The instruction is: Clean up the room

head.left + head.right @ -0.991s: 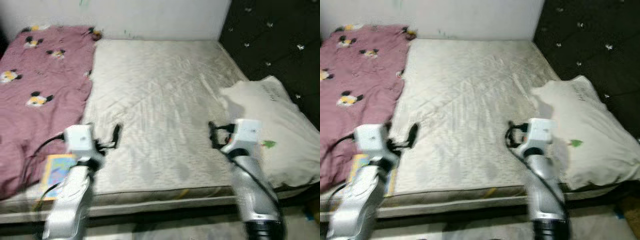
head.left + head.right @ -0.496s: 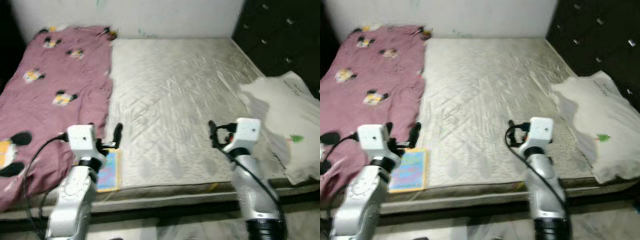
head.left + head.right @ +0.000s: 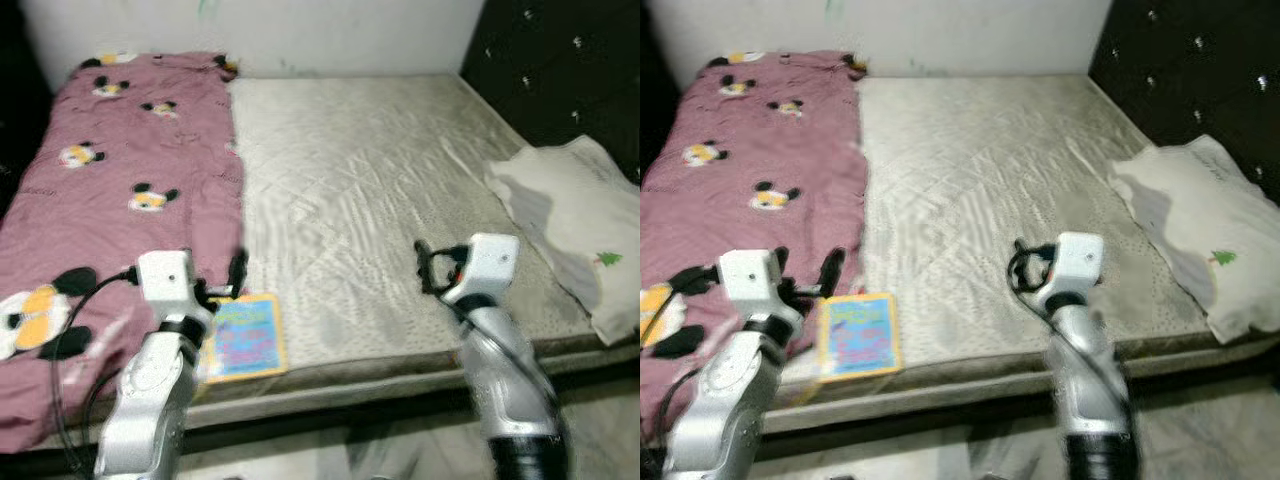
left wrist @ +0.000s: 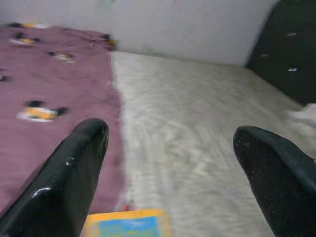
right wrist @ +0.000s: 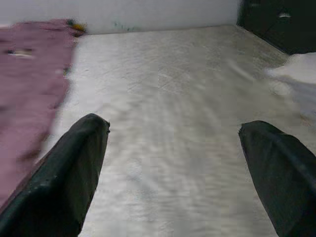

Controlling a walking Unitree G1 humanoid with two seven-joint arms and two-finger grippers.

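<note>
Bare mattress (image 3: 380, 190) takes the middle of the frame, running from the lower edge up to the wall; black tufted headboard (image 3: 560, 70) upper right. Pink blanket (image 3: 110, 200) with cartoon mouse prints covers the left third, spilling over the near edge at lower left. White pillow (image 3: 575, 215) at the right edge, partly overhanging the near side. Small bright book (image 3: 246, 336), yellow-bordered with a blue cover, lies flat at lower centre-left on the mattress's near edge, just beside the blanket; its long axis runs roughly away from the robot, toward the wall. Left gripper (image 3: 237, 275) hangs well above and left of the book, fingers (image 4: 69, 173) spread wide, nothing held; in the left wrist view the book's top edge (image 4: 128, 223) sits low between the fingers, so the book lies well below and ahead of this claw. Right gripper (image 3: 424, 268) hovers over bare mattress at centre-right, also spread and empty, well apart from the book and nearer the pillow. Judgement: left arm is the closer one for the book; a long move down would reach it
</note>
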